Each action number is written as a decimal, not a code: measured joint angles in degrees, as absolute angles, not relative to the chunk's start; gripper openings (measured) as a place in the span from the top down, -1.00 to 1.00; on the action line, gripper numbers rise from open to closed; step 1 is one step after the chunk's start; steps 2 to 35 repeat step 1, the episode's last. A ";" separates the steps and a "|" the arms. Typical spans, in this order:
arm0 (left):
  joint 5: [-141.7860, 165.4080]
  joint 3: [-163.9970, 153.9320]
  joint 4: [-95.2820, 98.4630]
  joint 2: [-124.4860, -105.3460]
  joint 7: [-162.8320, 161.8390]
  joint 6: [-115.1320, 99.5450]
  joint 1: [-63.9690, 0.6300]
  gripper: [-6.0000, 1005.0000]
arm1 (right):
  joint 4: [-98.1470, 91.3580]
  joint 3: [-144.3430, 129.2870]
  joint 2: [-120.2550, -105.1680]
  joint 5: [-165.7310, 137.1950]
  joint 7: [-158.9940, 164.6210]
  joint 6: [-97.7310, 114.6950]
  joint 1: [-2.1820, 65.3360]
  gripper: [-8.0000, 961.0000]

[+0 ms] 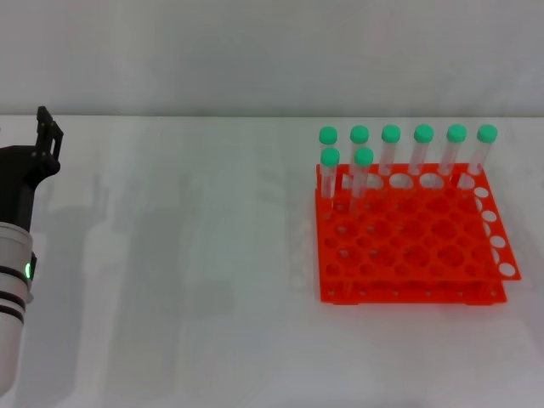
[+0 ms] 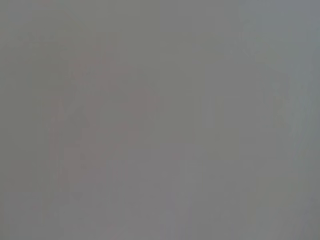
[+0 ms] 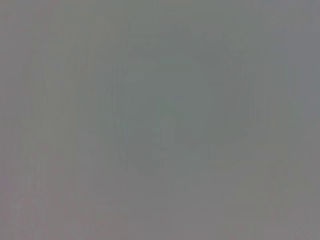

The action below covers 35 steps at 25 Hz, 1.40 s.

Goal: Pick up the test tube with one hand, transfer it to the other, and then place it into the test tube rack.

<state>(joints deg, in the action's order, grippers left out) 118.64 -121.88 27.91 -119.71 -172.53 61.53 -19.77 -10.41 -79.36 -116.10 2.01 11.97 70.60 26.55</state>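
This looks like a laboratory test bench. An orange-red test tube rack (image 1: pixel 410 238) with a grid of round holes stands on a plain white table (image 1: pixel 187 280) against a bare pale wall (image 1: pixel 255 51), and eight clear tubes with green caps (image 1: pixel 390 133) stand upright along its far side. A white robot arm (image 1: pixel 15 280) with black bands and a green light stands at the table's left edge.

Bright even head view, soft shadows on table (image 1: pixel 170 255), both wrist views featureless grey
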 joint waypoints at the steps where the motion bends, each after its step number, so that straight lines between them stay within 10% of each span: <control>1: 118.63 -121.91 27.89 -119.71 -172.53 61.40 -19.81 -0.43 | -10.39 -79.36 -116.12 2.00 11.50 70.52 26.50 -0.82; 35: 118.63 -121.91 27.89 -119.71 -172.53 61.40 -19.81 -0.43 | -10.39 -79.36 -116.12 2.00 11.50 70.52 26.50 -0.82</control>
